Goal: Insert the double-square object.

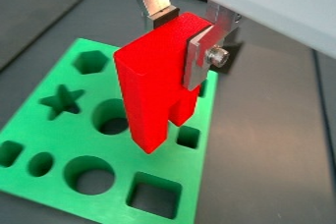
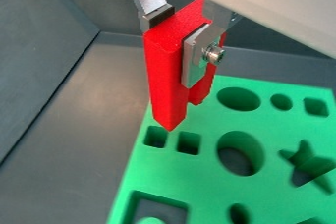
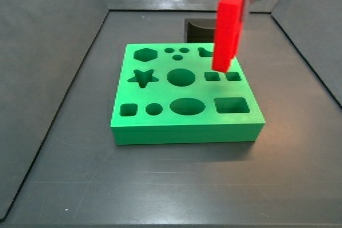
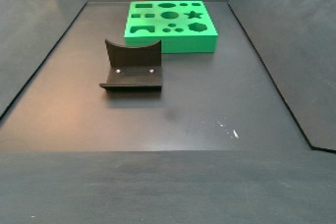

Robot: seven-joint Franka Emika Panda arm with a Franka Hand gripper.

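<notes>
My gripper [image 1: 184, 39] clamps the double-square object [image 1: 157, 85] upright above the green block [image 1: 79, 120]. If I descend misaligned, its tip could jam on a hole's rim.

Both wrist views look steeply down past the gripper [image 1: 186, 33] onto the green block [image 2: 250, 169], close. Both side views stand farther off, facing it from opposite ends of the worktop [image 4: 171, 120].

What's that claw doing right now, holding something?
End effector: closed on the red peg, held upright above the green block.
</notes>
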